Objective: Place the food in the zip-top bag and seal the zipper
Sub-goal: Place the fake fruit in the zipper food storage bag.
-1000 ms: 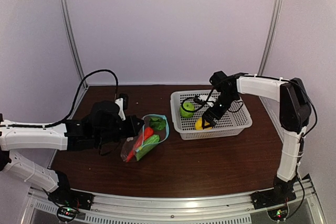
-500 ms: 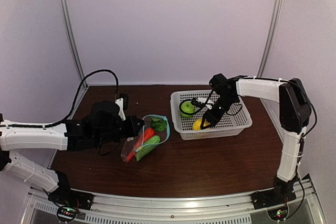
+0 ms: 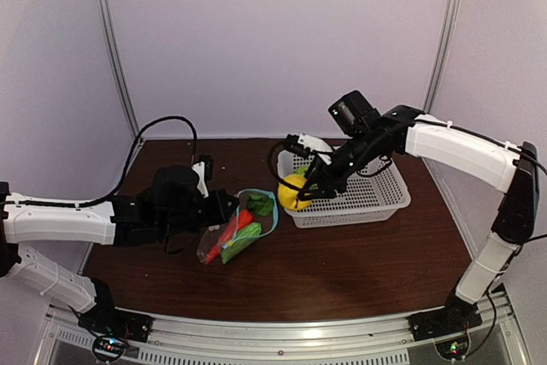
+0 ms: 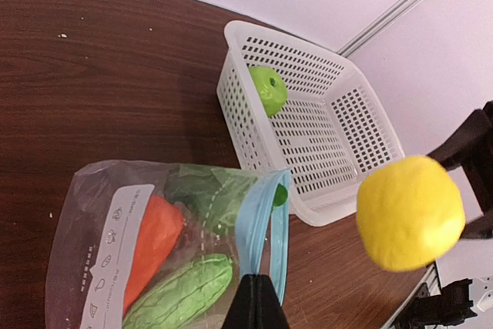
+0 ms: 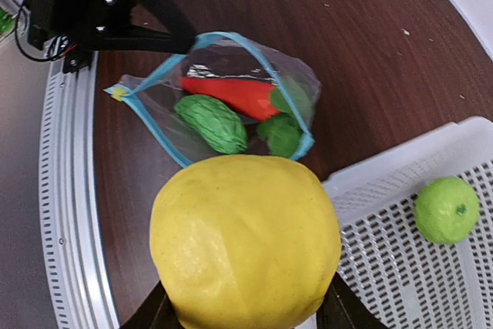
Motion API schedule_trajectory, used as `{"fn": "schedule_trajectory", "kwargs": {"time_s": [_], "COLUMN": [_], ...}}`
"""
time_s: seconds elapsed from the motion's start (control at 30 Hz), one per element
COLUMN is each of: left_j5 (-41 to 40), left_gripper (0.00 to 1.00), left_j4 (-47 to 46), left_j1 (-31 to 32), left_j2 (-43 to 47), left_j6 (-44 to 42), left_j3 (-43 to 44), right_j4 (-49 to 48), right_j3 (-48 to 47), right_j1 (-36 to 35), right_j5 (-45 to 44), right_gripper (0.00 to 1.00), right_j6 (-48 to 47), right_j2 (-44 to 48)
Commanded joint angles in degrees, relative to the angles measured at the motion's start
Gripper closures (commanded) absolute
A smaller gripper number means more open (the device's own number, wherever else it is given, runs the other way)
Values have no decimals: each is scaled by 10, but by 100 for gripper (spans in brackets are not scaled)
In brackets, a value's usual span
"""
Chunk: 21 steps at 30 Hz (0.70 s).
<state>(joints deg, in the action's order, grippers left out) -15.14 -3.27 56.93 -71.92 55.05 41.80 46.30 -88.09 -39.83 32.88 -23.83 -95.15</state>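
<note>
the yellow lemon [image 3: 291, 190] sits clamped in the half-spread right pincer [image 3: 297, 197], in the air over the left edge of the white basket [image 3: 380, 201], just right of the zip-top bag [image 3: 215, 244] and its open mouth. one lemon, one green apple [image 4: 268, 88] in the basket's far left corner, one red carrot [image 3: 231, 225] and two green vegetables [image 3: 242, 239] inside the bag on the desk [image 3: 359, 271]. the left pincer [image 3: 225, 208] is pinched together on the bag's teal zipper [image 4: 254, 217].

Lab robot booth, plain white walls [image 3: 273, 40], aluminium rails [image 3: 115, 57], brown table [image 3: 342, 271]
</note>
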Motion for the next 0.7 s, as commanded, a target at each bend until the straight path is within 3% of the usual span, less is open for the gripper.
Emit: {"fn": "schedule_trajectory", "kwargs": {"time_s": [0.0, 0.17, 0.37, 0.57, 0.67], "left_j5": [18, 45, 67, 78, 86], "left_gripper": [100, 100, 100, 100, 100], "left_j4": [-40, -72, -126, -173, -206], "left_j1": [-4, -2, 8, 11, 10], "left_j2": [0, -1, 1, -3, -7], "left_j6": [17, 21, 29, 57, 75], "left_j3": [12, 16, 10, -12, -30], "right_j4": [0, -10, -121, -156, -189], "right_j3": [-39, -95, -88, -84, -65], "right_j1": [-53, -92, -100, -111, -113], "right_j5": [43, 69, 35, 4, -17], "right_gripper": [59, 61, 60, 58, 46], "right_j6": [24, 60, 188, 233, 283], "right_j2": [-57, -122, -167, -204, -211]}}
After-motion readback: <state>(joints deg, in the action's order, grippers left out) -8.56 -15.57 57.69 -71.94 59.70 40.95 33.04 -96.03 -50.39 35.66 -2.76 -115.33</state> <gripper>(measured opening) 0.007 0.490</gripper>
